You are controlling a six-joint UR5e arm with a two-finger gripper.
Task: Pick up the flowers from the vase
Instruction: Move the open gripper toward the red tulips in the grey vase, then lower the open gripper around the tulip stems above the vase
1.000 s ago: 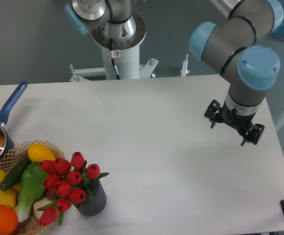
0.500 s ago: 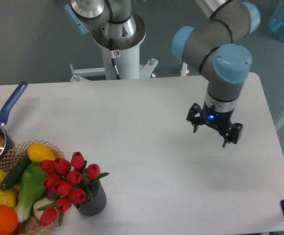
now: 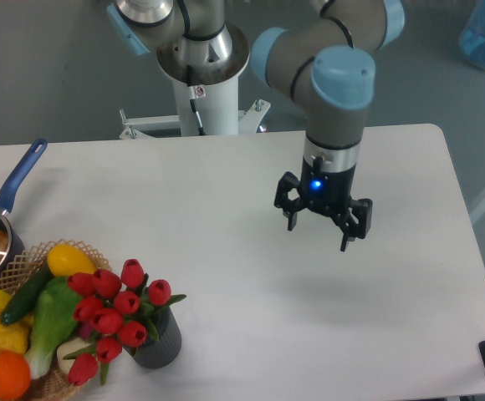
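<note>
White bench (image 3: pixel 251 192), wicker basket (image 3: pixel 25 259) heaped with fruit and vegetables at its front-left corner, blue-handled saucepan (image 3: pixel 12 188) beside it, contents indistinct, possibly bread.

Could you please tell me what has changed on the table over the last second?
The pincer has swung from the table's right edge leftward toward the middle, open and empty, its fingers still spread wide. Nothing was taken hold of or let go. The flowers still stand in the vase; the wicker basket and saucepan have not moved.
</note>
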